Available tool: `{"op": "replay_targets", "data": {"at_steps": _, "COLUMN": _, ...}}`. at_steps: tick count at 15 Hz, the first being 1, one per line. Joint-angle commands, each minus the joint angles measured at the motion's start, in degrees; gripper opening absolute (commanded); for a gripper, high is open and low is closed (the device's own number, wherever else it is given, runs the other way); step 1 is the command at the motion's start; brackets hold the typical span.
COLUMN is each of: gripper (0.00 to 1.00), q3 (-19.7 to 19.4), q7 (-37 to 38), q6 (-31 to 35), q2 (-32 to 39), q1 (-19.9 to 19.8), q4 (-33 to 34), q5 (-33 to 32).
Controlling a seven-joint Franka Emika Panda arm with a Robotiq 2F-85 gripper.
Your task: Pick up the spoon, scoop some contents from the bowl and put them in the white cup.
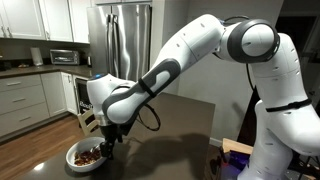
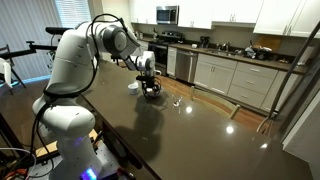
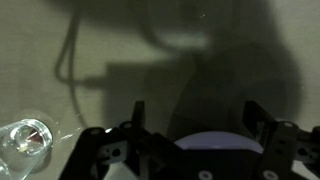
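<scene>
The white bowl point(image 1: 85, 156) holds a heap of reddish-brown contents point(image 1: 88, 155) at the table's near corner. My gripper point(image 1: 105, 140) hangs just above its right rim, open and empty. In the wrist view the gripper point(image 3: 197, 110) shows both dark fingers point(image 3: 138, 115) wide apart. A white rounded rim point(image 3: 215, 142) peeks out under them; I cannot tell whether it is bowl or cup. A small white vessel point(image 2: 133, 86), probably the white cup, stands beside the gripper point(image 2: 150, 92). A thin pale streak point(image 3: 75, 131) next to a clear glass is just a reflection.
A small clear glass point(image 3: 25, 141) stands at the wrist view's lower left. The dark glossy table point(image 2: 190, 130) stretches away from the arm. Kitchen cabinets point(image 1: 22, 100) and a steel fridge point(image 1: 125, 35) line the back wall. The robot's base point(image 1: 275, 130) stands at the table's side.
</scene>
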Motion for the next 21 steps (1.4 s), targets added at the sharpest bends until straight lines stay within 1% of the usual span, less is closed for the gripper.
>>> {"op": "replay_targets", "data": {"at_steps": 1, "gripper": 1.00, "q3": -1.26, "q7": 3.85, "q6": -0.35, "q2": -2.21, "q1": 0.56, "q4": -2.22, "q5": -2.18}}
{"op": "replay_targets", "data": {"at_steps": 6, "gripper": 1.00, "q3": -2.55, "q7": 6.96, "q6": -0.53, "q2": -3.96, "q1": 0.05, "q4": -4.18, "q5": -2.84}}
{"op": "replay_targets", "data": {"at_steps": 10, "gripper": 1.00, "q3": -2.30, "q7": 7.17, "q6": 2.62, "q2": -6.67, "q1": -2.21, "q4": -7.64, "q5": 0.60}}
{"op": "replay_targets", "data": {"at_steps": 12, "gripper": 1.00, "q3": -1.88, "q7": 6.63, "q6": 5.78, "q2": -8.62, "q1": -3.81, "q4": -9.92, "q5": 3.46}}
{"op": "replay_targets", "data": {"at_steps": 15, "gripper": 1.00, "q3": -1.31, "q7": 5.34, "q6": 12.39, "q2": -11.33, "q1": -6.05, "q4": -13.77, "q5": 9.10}}
{"op": "replay_targets", "data": {"at_steps": 18, "gripper": 1.00, "q3": -0.83, "q7": 4.26, "q6": 18.10, "q2": -13.08, "q1": -7.48, "q4": -17.05, "q5": 13.57}}
{"op": "replay_targets", "data": {"at_steps": 21, "gripper": 1.00, "q3": 0.74, "q7": 1.85, "q6": 23.51, "q2": -13.95, "q1": -9.06, "q4": -19.68, "q5": 19.43}}
